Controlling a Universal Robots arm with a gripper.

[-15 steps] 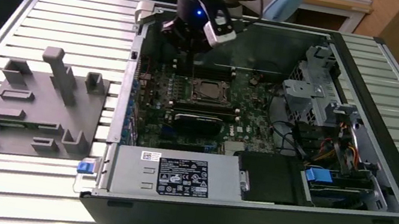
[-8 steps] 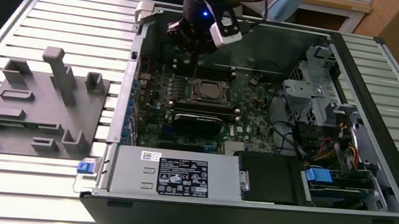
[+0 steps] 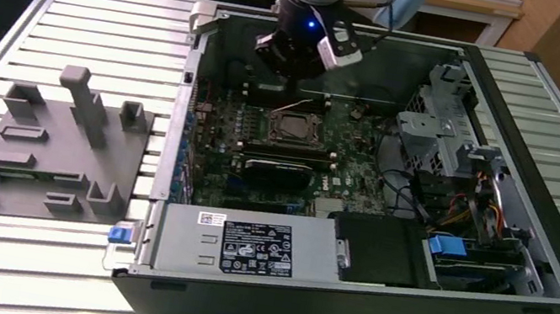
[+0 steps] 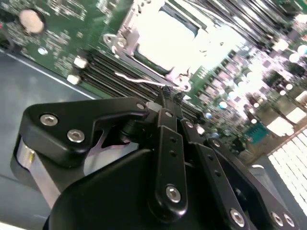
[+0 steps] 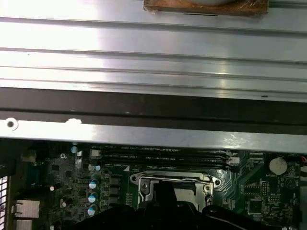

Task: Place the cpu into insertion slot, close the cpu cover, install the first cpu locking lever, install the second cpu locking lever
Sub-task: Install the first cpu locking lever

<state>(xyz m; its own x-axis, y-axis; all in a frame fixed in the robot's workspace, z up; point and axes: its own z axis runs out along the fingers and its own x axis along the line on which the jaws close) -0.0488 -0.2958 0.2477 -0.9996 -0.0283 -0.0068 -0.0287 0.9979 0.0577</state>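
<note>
Inside the open computer case, the insertion slot (image 3: 294, 131) sits on the green board. The cpu cover (image 5: 175, 179) lies flat over it as a metal frame. In the second wrist view the cpu (image 4: 163, 33) shows as a bright pale square in the frame's window. A thin wire locking lever (image 4: 139, 79) stands raised off the socket's edge. My gripper (image 4: 165, 98) is shut, its fingers pressed together, with the tip near the lever's hinged end. In the exterior view my gripper (image 3: 290, 82) hangs just above the socket's far side.
A black fan cooler (image 3: 277, 174) sits just in front of the socket, and long memory slots (image 5: 163, 155) run behind it. The power supply (image 3: 241, 249) and the drive cage (image 3: 443, 133) fill the case's near and right sides. A grey fixture (image 3: 54, 145) lies on the slatted table at the exterior view's left.
</note>
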